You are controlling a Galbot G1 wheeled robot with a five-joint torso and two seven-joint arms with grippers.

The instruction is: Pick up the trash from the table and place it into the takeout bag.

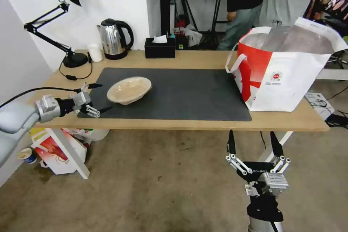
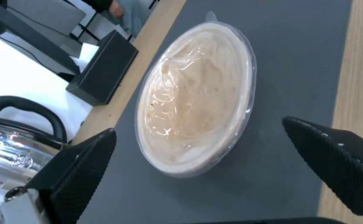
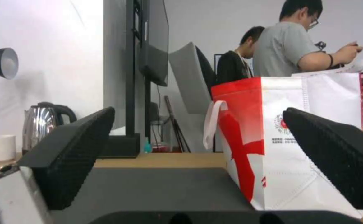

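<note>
A shallow beige bowl point(image 1: 129, 90) with a clear film lining lies on the dark grey mat point(image 1: 188, 94) of the light-wood table point(image 1: 203, 59), toward its left end. My left gripper point(image 1: 99, 98) is open just left of the bowl, fingers pointing at it, not touching. In the left wrist view the bowl point(image 2: 198, 96) lies ahead between the spread black fingertips point(image 2: 82, 161). The white takeout bag point(image 1: 286, 69) with red side panel stands open at the table's right end. My right gripper point(image 1: 253, 143) is open in front of the table's front edge, above table height, facing the bag point(image 3: 297, 133).
A steel kettle point(image 1: 114, 39), white cup point(image 1: 95, 52), black tissue box point(image 1: 159, 47) and black desk lamp point(image 1: 65, 18) line the table's back left. A red-and-white printed bag point(image 1: 58, 148) sits on the floor under the left end. People stand behind the table.
</note>
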